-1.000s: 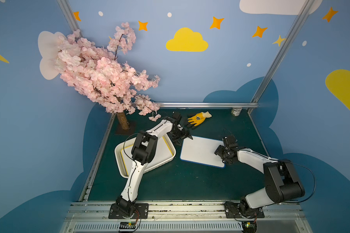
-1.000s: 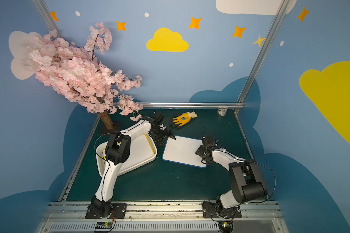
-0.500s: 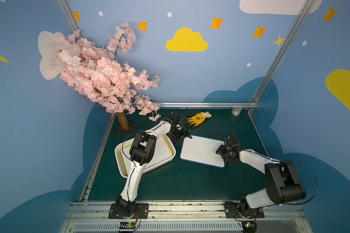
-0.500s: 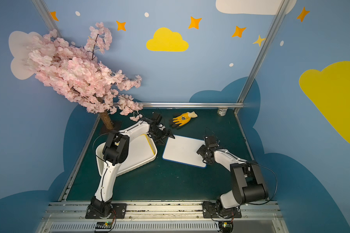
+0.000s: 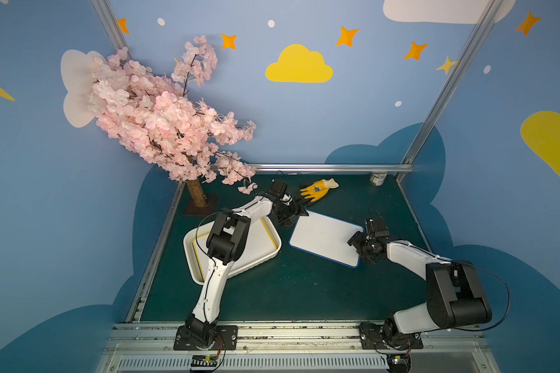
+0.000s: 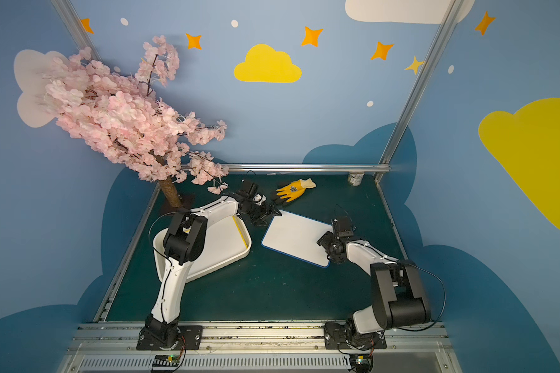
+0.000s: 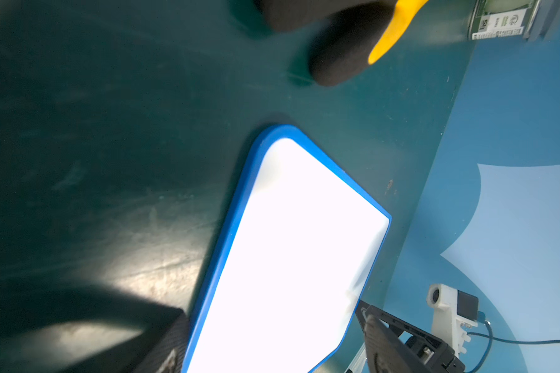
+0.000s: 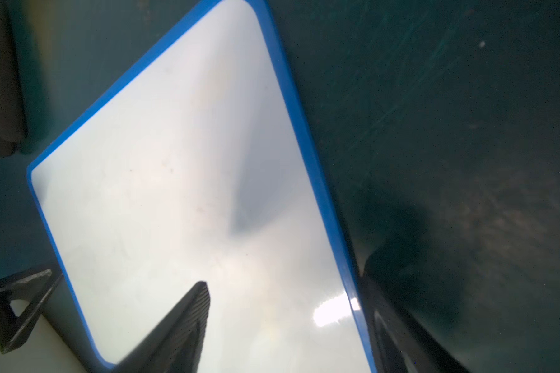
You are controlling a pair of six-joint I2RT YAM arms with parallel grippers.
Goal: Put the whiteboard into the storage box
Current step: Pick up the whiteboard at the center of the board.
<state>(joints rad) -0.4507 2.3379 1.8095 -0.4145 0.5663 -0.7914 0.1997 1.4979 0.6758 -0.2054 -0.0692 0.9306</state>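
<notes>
- Two boards are in view: the blue-framed whiteboard (image 5: 325, 237) lies flat on the green mat (image 5: 272, 297), outside the storage box (image 5: 243, 268).
- The storage box sits near the whiteboard, off the end where the left arm works, and a yellow-framed board (image 5: 259, 239) lies inside it.
- The left gripper (image 5: 298, 210) is at the whiteboard's far corner. The wrist view shows one finger (image 7: 156, 342) just beside the blue frame, and the jaws are wide apart.
- The right gripper (image 5: 355, 240) is at the opposite end of the whiteboard. Its jaws are spread and straddle the frame, with one finger (image 8: 188, 319) over the white surface.
- A yellow glove (image 5: 319, 189) lies just beyond the whiteboard's far corner.
</notes>
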